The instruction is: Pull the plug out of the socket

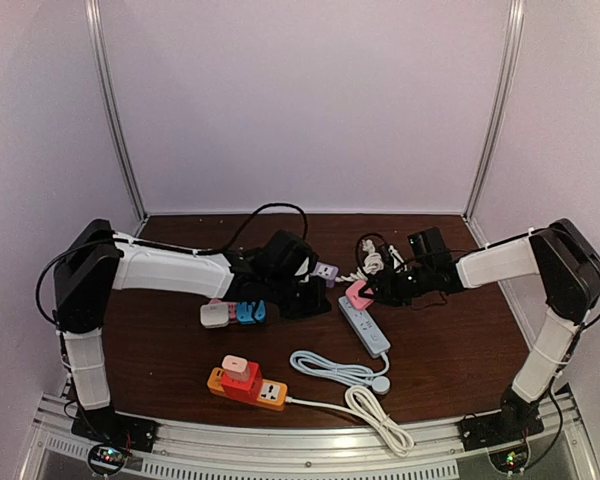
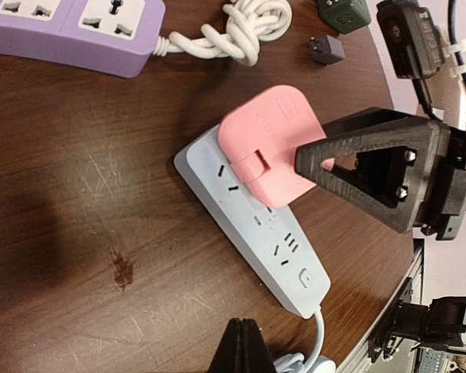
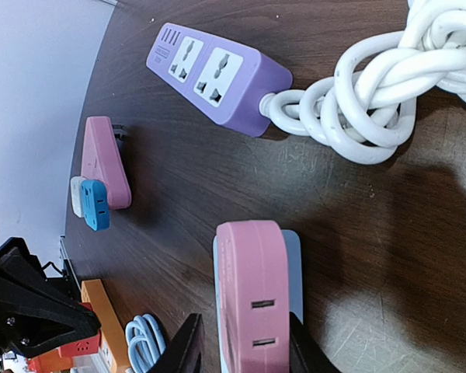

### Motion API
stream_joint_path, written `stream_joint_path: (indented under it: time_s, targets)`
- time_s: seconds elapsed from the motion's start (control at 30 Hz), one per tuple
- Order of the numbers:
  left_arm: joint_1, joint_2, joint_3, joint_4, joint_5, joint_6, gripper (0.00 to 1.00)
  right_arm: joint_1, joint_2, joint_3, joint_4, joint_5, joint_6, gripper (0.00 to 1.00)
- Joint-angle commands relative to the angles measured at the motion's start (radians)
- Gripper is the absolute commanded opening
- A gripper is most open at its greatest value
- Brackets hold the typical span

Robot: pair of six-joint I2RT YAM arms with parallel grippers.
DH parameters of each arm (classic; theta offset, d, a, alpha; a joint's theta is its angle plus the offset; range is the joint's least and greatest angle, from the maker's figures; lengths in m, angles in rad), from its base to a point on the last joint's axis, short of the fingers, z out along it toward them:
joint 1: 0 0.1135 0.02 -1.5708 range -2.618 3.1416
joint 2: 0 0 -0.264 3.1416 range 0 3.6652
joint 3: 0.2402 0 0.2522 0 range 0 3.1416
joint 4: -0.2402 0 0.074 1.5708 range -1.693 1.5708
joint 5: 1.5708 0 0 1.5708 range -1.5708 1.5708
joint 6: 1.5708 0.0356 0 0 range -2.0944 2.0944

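A pink plug (image 1: 358,294) sits in the far end of a pale blue socket strip (image 1: 368,330) lying on the dark wooden table. In the right wrist view, my right gripper (image 3: 245,351) straddles the pink plug (image 3: 252,287). Its jaws are open: one finger (image 3: 303,353) rests against the plug, and the other finger (image 3: 188,346) stands a little off it. My left gripper (image 2: 245,346) is shut on nothing and hovers over bare wood just left of the strip (image 2: 283,249), near its cord end. The left wrist view shows the plug (image 2: 268,144) with a right finger (image 2: 357,167) touching its side.
A purple power strip (image 3: 217,74) with a knotted white cord (image 3: 388,85) lies behind the plug. A pink adapter (image 3: 105,159) and a blue one (image 3: 95,206) sit to the left. An orange and red strip (image 1: 248,380) and a coiled cable (image 1: 360,385) lie near the front.
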Motion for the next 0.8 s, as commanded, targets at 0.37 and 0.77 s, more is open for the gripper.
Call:
stream_joint_path:
  time_s: [0.37,0.77]
  targets:
    - [0.032,0.194,0.152,0.114,0.092,-0.007,0.00,0.010,0.024,0.014,0.007,0.023,-0.004,0.21]
    - [0.049,0.319,0.240,0.178,0.166,-0.025,0.00,0.009,0.040,-0.003,0.021,-0.006,0.000,0.10]
